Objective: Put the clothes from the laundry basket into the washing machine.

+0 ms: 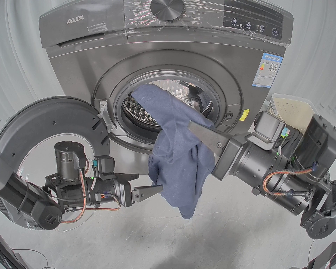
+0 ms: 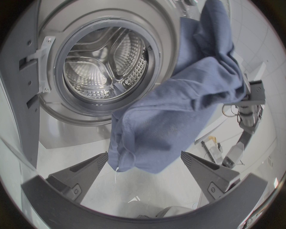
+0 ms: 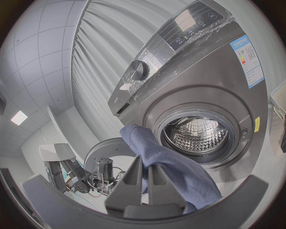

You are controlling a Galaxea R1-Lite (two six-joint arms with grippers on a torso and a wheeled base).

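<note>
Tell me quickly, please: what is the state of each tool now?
Left tool: open, gripping nothing.
Right tool: closed on the blue garment.

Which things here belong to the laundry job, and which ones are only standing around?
For the job:
garment, clamped in the right gripper
left gripper, open, near its lower edge
washer, door open
basket

Not for the job:
curtain
label on the washer

Test lab/studio: washing machine [image 1: 87, 66] w/ film-wrapped panel [image 1: 210, 15], white curtain backdrop [image 3: 98, 59], grid ceiling [image 3: 29, 53], bare floor [image 1: 140, 241].
</note>
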